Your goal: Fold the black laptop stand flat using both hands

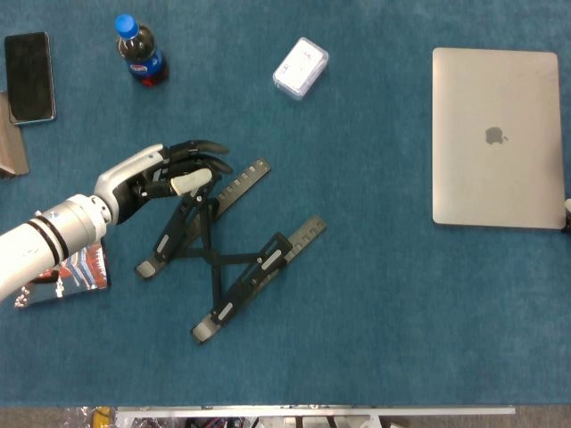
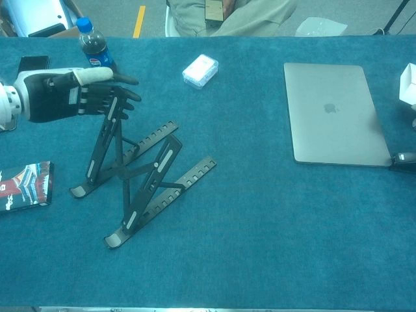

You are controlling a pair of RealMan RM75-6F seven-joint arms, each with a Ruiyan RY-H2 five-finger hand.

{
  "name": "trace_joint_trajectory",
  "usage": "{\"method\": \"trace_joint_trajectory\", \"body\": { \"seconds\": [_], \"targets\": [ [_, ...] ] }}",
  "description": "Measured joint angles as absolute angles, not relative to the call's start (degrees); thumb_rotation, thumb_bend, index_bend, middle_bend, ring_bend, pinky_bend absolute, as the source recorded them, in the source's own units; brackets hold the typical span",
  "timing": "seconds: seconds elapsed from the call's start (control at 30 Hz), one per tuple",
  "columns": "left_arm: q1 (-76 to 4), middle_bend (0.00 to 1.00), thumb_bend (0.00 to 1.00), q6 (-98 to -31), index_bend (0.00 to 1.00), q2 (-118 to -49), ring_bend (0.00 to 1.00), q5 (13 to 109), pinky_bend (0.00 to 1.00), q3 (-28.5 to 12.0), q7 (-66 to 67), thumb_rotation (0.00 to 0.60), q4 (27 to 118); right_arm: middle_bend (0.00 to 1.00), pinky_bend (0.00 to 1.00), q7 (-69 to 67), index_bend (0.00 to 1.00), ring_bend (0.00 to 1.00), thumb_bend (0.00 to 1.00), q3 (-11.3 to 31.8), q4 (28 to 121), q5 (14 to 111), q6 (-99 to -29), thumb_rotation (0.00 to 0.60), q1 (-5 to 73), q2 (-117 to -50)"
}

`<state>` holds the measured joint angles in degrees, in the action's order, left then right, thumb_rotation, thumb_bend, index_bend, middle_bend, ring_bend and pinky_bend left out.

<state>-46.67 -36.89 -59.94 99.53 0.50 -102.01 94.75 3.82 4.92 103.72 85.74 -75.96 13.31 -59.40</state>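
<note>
The black laptop stand [image 1: 268, 257] [image 2: 158, 168] stands unfolded on the blue table, left of centre, with its two support bars raised and crossed struts between them. My left hand [image 1: 165, 176] [image 2: 71, 96] is at the top end of the left raised bar, fingers spread over and beside it and the thumb across its tip. I cannot tell whether it touches the bar, and it grips nothing. Only a sliver of my right hand [image 1: 566, 212] [image 2: 403, 159] shows at the right edge, beside the laptop's near corner.
A closed silver laptop [image 1: 495, 138] [image 2: 335, 114] lies at the right. A cola bottle [image 1: 141, 53] [image 2: 96, 55] stands at the back left, with a white box [image 1: 301, 67] [image 2: 200, 70] near it. A phone [image 1: 28, 76] and a booklet [image 1: 62, 267] [image 2: 26, 185] lie at the left.
</note>
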Motion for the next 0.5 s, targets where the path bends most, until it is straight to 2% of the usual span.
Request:
{"method": "trace_joint_trajectory", "body": {
  "seconds": [0.1, 0.33, 0.5],
  "targets": [
    [-47.9, 0.29, 0.25, -38.5, 0.17, -60.1, 0.24, 100.8, 0.17, 2.6, -105.1, 0.362, 93.9, 0.11, 0.14, 3.9, 0.05, 0.05, 0.09, 4.9, 103.8, 85.7, -76.1, 0.6, 13.3, -59.4],
    [-50.3, 0.35, 0.25, -42.5, 0.19, -59.3, 0.32, 102.8, 0.25, 7.0, -109.6, 0.359, 93.1, 0.11, 0.14, 4.1, 0.05, 0.05, 0.09, 4.7, 104.1, 85.9, -76.7, 0.6, 13.0, -59.2],
    [-51.0, 0.36, 0.25, -44.9, 0.19, -58.1, 0.34, 103.5, 0.26, 9.7, -111.4, 0.36, 93.0, 0.11, 0.14, 4.5, 0.05, 0.05, 0.09, 4.6, 104.7, 86.2, -77.3, 0.6, 12.8, -59.1]
  ]
}}
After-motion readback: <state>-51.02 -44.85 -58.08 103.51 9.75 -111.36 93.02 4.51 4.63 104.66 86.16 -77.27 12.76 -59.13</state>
